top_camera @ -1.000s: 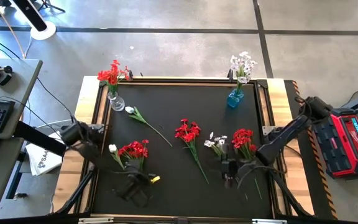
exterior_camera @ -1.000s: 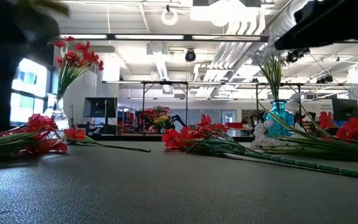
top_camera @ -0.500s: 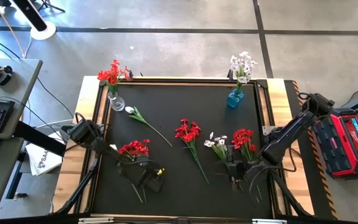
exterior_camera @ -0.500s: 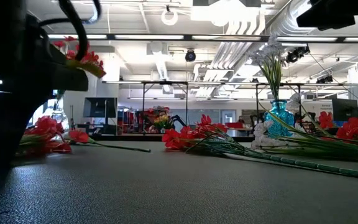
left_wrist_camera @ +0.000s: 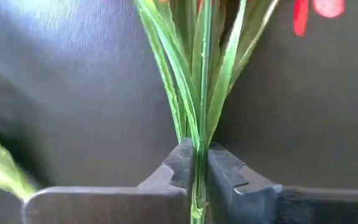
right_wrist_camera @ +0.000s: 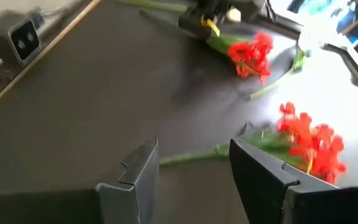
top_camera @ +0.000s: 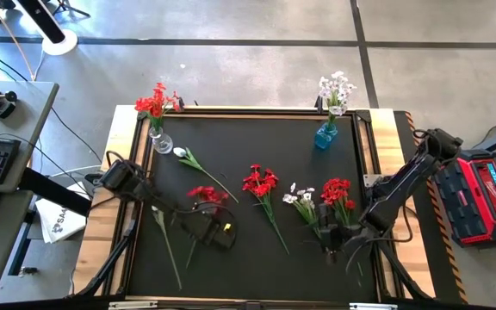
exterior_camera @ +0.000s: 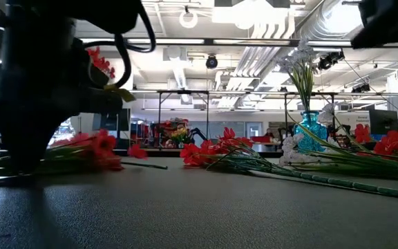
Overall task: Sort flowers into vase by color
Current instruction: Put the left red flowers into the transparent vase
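Left gripper point(left_wrist_camera: 194, 171) pinches red flower point(top_camera: 205, 195) by its stems, well short of clear vase point(top_camera: 161, 142). Lift upright before carrying over. Right gripper point(right_wrist_camera: 194, 165) waits, spread.

Red blossoms point(left_wrist_camera: 316, 9) cut off at the edge in the left wrist view, and blurry. Left arm point(exterior_camera: 40, 83) a big dark blur up close in the low view, hiding the clear vase behind. White buds point(top_camera: 301, 196) too small to count.
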You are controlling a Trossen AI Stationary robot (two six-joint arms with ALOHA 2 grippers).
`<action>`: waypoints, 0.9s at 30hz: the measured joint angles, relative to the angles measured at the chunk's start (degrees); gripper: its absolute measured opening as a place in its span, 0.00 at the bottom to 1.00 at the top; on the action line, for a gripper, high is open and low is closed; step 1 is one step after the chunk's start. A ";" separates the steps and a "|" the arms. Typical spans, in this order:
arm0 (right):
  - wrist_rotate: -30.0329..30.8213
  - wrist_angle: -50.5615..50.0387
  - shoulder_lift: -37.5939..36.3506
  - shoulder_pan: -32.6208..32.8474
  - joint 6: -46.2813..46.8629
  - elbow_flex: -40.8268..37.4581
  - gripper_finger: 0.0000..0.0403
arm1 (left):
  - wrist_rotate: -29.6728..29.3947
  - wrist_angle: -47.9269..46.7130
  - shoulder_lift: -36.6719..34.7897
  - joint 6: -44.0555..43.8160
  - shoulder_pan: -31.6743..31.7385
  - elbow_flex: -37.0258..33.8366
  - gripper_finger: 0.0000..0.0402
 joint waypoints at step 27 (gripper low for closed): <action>-0.75 44.00 0.04 -18.34 -22.49 -16.80 0.42 | -83.66 -15.64 -37.52 19.22 15.19 -14.25 0.00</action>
